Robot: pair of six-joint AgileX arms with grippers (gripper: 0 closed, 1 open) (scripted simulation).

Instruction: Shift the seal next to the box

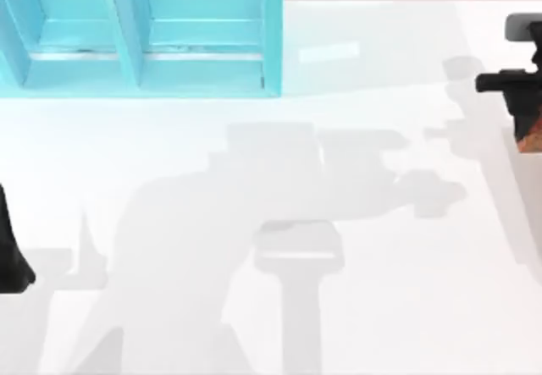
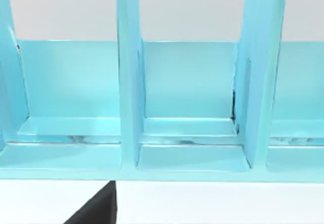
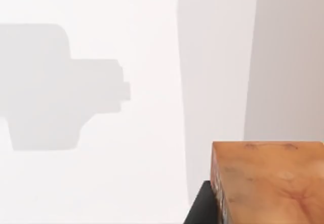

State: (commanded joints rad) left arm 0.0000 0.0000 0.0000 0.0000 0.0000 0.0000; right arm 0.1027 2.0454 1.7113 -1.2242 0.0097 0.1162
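The seal (image 1: 531,141), a reddish-brown block, is at the far right edge of the top view, just under my right gripper (image 1: 520,108). In the right wrist view the seal (image 3: 268,183) sits close up, with a black finger (image 3: 201,210) pressed against its side. The gripper is shut on it, above the white table. The box (image 1: 140,32) is a light-blue open rack with upright dividers at the back left, far from the seal. My left gripper (image 1: 12,261) is parked at the left edge, facing the box (image 2: 187,102).
The white table (image 1: 279,307) spreads between the box and the right arm and carries only the arms' grey shadows. A pale wall runs behind the table's far edge.
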